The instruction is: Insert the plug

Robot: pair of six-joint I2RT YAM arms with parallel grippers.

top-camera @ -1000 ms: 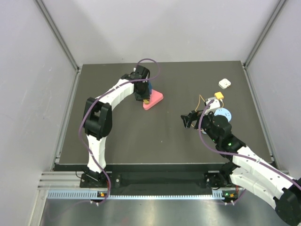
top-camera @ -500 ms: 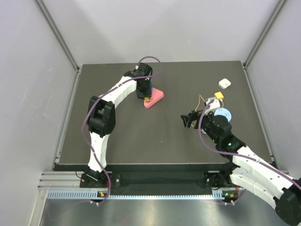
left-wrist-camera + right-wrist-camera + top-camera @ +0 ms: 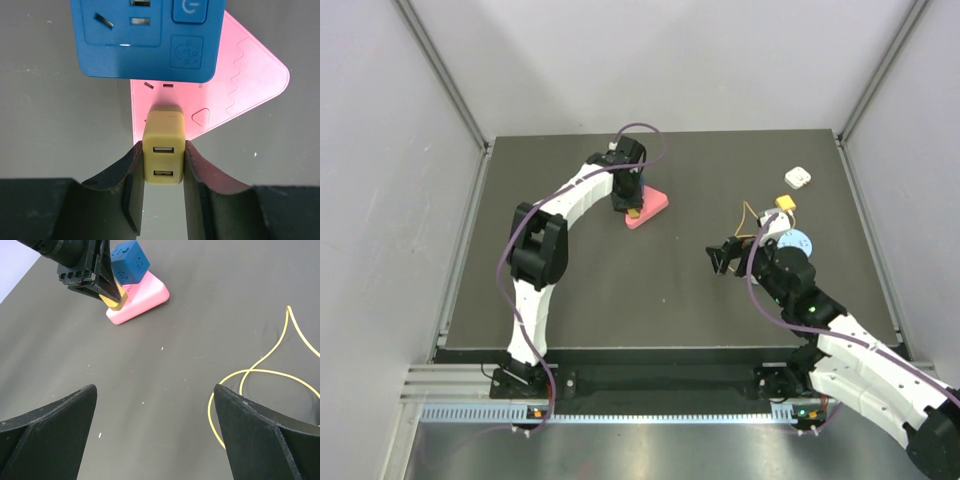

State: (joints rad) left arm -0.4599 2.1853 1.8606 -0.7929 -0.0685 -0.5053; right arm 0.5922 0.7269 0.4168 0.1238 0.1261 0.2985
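The plug point(image 3: 784, 205), a small yellow connector on a thin looping yellow wire point(image 3: 250, 372), lies on the dark table at the right, untouched. My left gripper point(image 3: 163, 150) is shut on a tan-yellow two-port USB charger block point(image 3: 163, 127). It holds the block upright with its lower end against the pink power strip point(image 3: 240, 85), next to a blue socket cube point(image 3: 145, 35). Whether the prongs are seated is hidden. My right gripper point(image 3: 155, 410) is open and empty above bare table, left of the wire loop; it also shows in the top view point(image 3: 723, 257).
A small white square block point(image 3: 797, 178) sits at the far right. A light-blue round disc point(image 3: 798, 243) lies by my right arm. The pink strip point(image 3: 653, 208) is at the back centre of the table. Grey walls enclose the table.
My left arm has shifted slightly right over the pink strip, still holding the charger block. My right gripper has barely moved.
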